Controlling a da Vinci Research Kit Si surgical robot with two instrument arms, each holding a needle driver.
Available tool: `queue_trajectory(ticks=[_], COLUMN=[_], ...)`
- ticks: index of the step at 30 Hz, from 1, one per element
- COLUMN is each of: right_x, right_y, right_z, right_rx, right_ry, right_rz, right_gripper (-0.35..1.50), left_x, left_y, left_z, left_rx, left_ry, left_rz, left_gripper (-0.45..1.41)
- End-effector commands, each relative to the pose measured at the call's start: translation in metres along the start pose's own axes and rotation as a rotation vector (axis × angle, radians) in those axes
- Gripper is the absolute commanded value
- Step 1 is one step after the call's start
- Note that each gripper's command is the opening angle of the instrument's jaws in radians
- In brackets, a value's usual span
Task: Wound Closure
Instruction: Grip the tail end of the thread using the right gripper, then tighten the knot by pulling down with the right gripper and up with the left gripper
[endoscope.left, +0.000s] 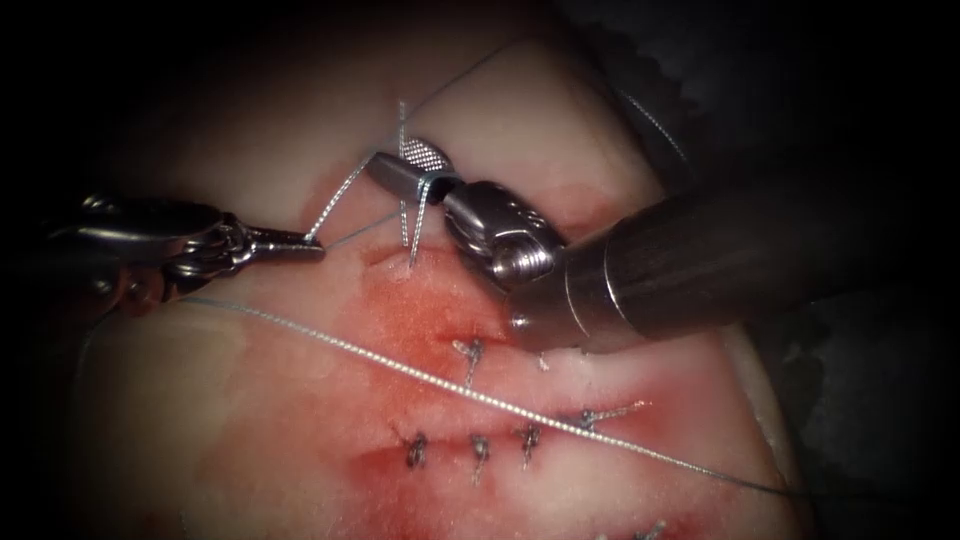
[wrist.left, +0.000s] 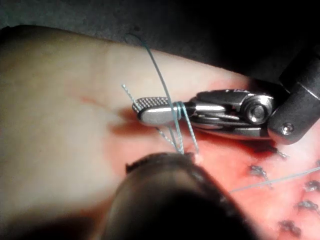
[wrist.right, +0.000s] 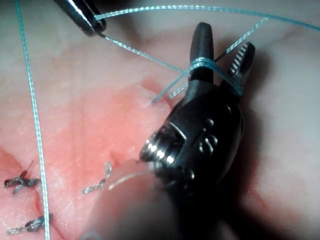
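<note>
Left tool (endoscope.left: 300, 243) clamped on the thread (endoscope.left: 338, 196), left of the cut (endoscope.left: 440, 330) in the tissue (endoscope.left: 230, 420); right tool (endoscope.left: 415, 165) above the cut, jaws apart, holding nothing, thread looped around them; needle unseen

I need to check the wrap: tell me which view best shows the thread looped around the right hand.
The right wrist view: the thread crosses both open jaws of the right hand, seen close. The left wrist view shows the loop side-on. The endoscope view shows it smaller, plus the left hand shut on the thread.
</note>
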Motion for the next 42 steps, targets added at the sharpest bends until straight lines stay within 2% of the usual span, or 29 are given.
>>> queue_trajectory(ticks=[1,11,13,14,21,27,31,33,37,40,41,42], right_x=[0.0004,-0.0001,-0.0003,-0.0006,-0.001,-0.0005,0.0004,0.0005,0.0009,0.0018,0.0024,0.0024], right_y=[0.0,0.0,0.0,0.0001,0.0009,0.003,0.0047,0.0049,0.0056,0.0058,0.0058,0.0058], right_z=[0.0008,0.0026,0.0028,0.0027,0.0008,-0.0025,-0.0044,-0.0046,-0.0056,-0.0064,-0.0067,-0.0067], right_rx=[0.005,0.026,0.013,0.007,-0.012,-0.064,-0.154,-0.166,-0.212,-0.235,-0.24,-0.24], right_ry=[0.006,-0.003,0.008,0.012,0.026,0.071,0.132,0.138,0.165,0.2,0.223,0.223], right_rz=[-0.003,0.002,0.01,0.041,0.075,0.076,0.069,0.068,0.061,0.048,0.039,0.039], right_gripper=[0.61,0.52,0.12,-0.35,-0.35,-0.35,-0.35,-0.35,-0.35,-0.35,-0.35,-0.35], left_x=[-0.0005,-0.0004,-0.0003,-0.0003,-0.0006,-0.0025,-0.004,-0.0043,-0.0065,-0.011,-0.0141,-0.0141], left_y=[0.0001,-0.0001,-0.0001,-0.0001,0.0005,0.0041,0.0078,0.0082,0.0101,0.0123,0.0132,0.0132], left_z=[0.0008,0.0013,0.0014,0.0014,0.0014,0.0017,0.0028,0.003,0.0036,0.0044,0.0051,0.0051], left_rx=[0.0,-0.004,-0.004,-0.004,-0.03,-0.169,-0.265,-0.276,-0.322,-0.409,-0.441,-0.441], left_ry=[-0.004,-0.008,-0.008,-0.008,-0.025,-0.115,-0.16,-0.16,-0.174,-0.182,-0.198,-0.198], left_rz=[0.002,0.001,0.001,0.001,0.003,0.02,0.039,0.044,0.055,0.18,0.207,0.207], left_gripper=[-0.45,-0.45,-0.45,-0.45,-0.45,-0.45,-0.45,-0.45,-0.45,-0.45,-0.45,-0.45])
